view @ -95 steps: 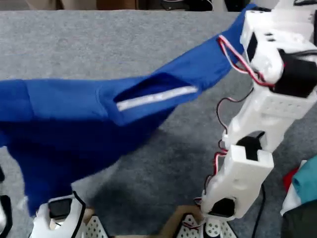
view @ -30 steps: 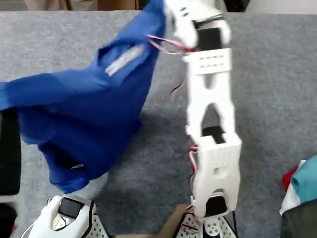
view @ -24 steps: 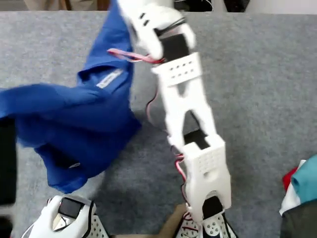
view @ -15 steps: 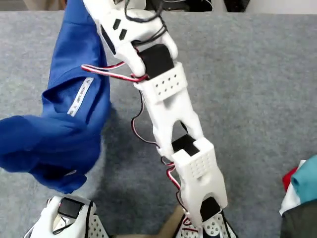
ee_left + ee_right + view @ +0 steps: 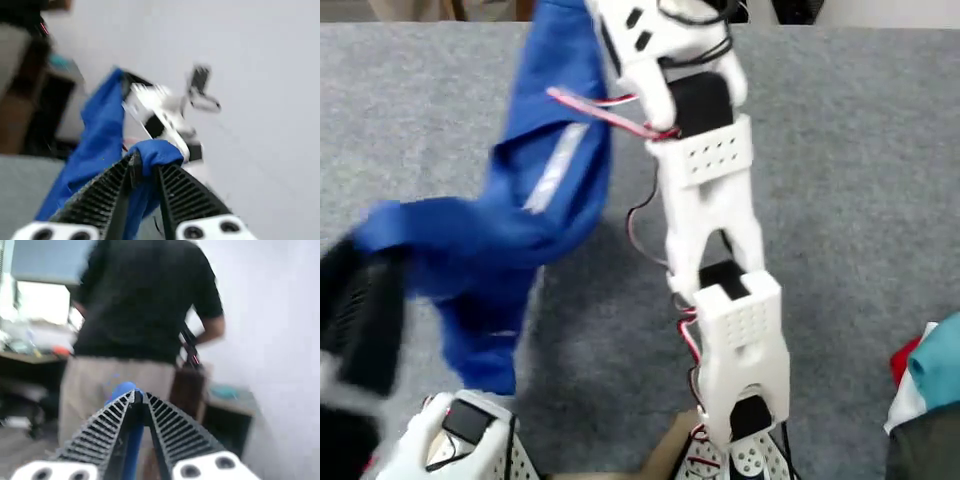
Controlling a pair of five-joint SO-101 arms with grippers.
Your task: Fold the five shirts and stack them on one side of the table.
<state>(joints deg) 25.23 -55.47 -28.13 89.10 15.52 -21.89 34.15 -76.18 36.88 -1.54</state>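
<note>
**Step in hand (judged):** shake out and spread one shirt before laying it flat to fold.

**State:**
- The blue shirt [image 5: 545,190] hangs in the air over the left half of the grey tabletop [image 5: 850,150], bunched into a narrow drape.
- I cannot tell whether its lowest fold touches the cloth surface.
- The right end effector [image 5: 139,401] is pinched narrow on a fold of blue fabric, raised toward the far edge.
- The left end effector [image 5: 145,167] is likewise clamped on a bunched blue corner, lower and nearer the bases.
- A heap of other garments [image 5: 928,378] sits at the right edge.

**To do it well:**
- Keep both clamps firm.
- Draw the two held points apart until the slack goes out and the edge between them runs straight.
- Lower the dangling hem first, then drag away from it so the body lies flat without tucks.
- Stay clear of the heap on the right.

**Change:**
- 3.2 s ago the shirt was stretched wide across the tabletop, with the right arm far to the right.
- The right arm then swept left, collapsing the cloth.
- Since 0.5 s ago it has swung back rightward a little.
- The left arm has come up into view at the left edge.
</note>
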